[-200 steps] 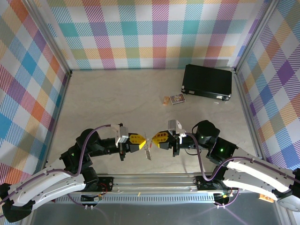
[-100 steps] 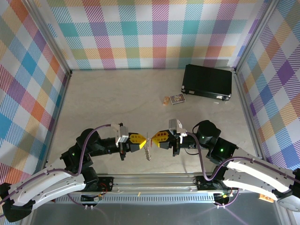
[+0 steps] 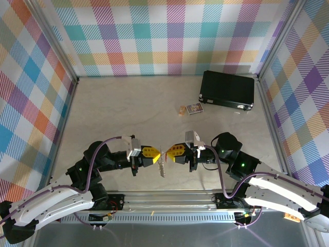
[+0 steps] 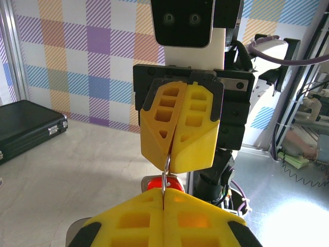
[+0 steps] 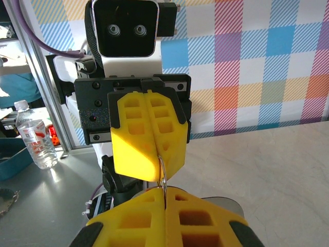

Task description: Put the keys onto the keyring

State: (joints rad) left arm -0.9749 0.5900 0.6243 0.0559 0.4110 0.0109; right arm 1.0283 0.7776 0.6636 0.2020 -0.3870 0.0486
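Observation:
The keyring (image 4: pixel 166 165) is a thin silver loop held edge-on between my two grippers, which face each other tip to tip high above the table's near edge. My left gripper (image 3: pixel 157 155) is shut on one side of it, my right gripper (image 3: pixel 168 153) shut on the other. The loop's beaded chain (image 3: pixel 162 168) hangs down between them. In the left wrist view the key's red tag (image 4: pixel 175 183) shows just behind the loop, above my own left gripper (image 4: pixel 163 196). In the right wrist view the keyring (image 5: pixel 163 174) runs from my right gripper (image 5: pixel 165 194) up into the opposite yellow fingers (image 5: pixel 133 149).
A black case (image 3: pixel 227 89) lies at the back right of the table, with a small printed card (image 3: pixel 192 108) in front of it. Checked walls enclose the table on three sides. A metal rail (image 3: pixel 169 198) runs along the near edge.

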